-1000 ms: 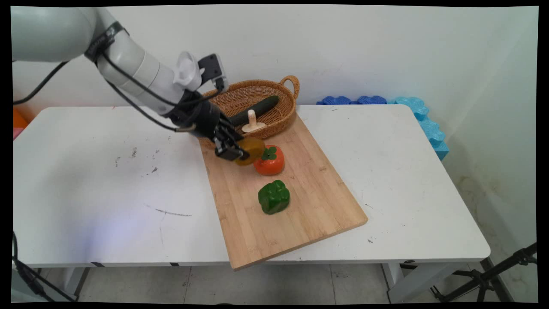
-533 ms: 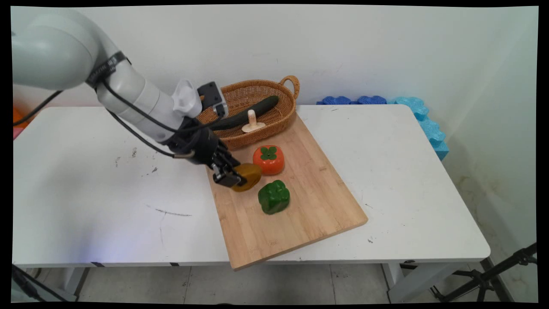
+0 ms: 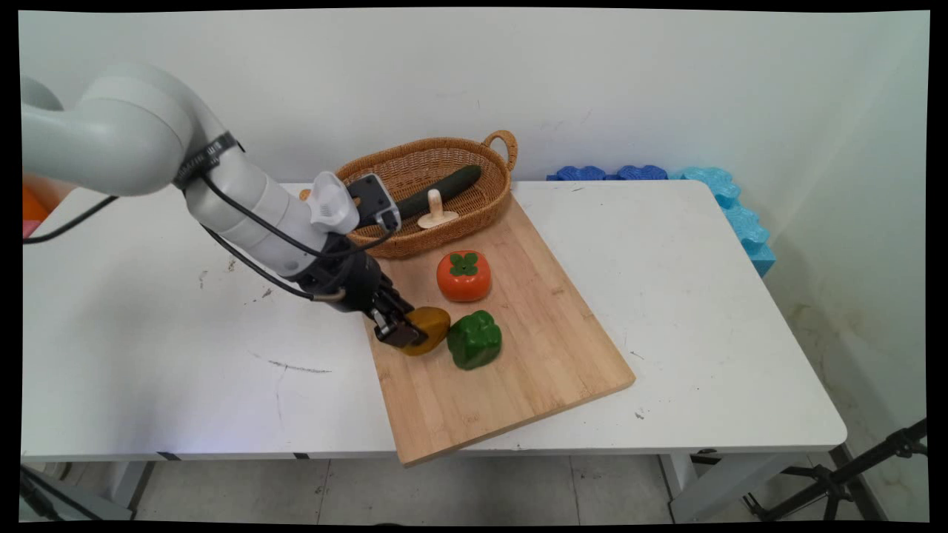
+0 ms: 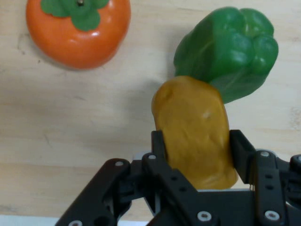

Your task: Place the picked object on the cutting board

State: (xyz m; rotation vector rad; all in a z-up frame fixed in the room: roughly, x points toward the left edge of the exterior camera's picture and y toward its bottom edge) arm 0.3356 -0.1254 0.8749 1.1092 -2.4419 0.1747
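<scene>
My gripper is clamped on the yellow-brown potato, pressed right against the green pepper on the cutting board.

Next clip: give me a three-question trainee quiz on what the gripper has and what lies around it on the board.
1. True or false: the gripper is shut on the yellow-brown potato.
2. Which item does the potato's far end meet in the hand view? A) the orange persimmon B) the green pepper C) the mushroom
3. Fill in: the cucumber lies in the ______ at the far end of the cutting board.

Key: 1 true. 2 B; whether they truly touch or only overlap cannot be told. 3 wicker basket.
</scene>
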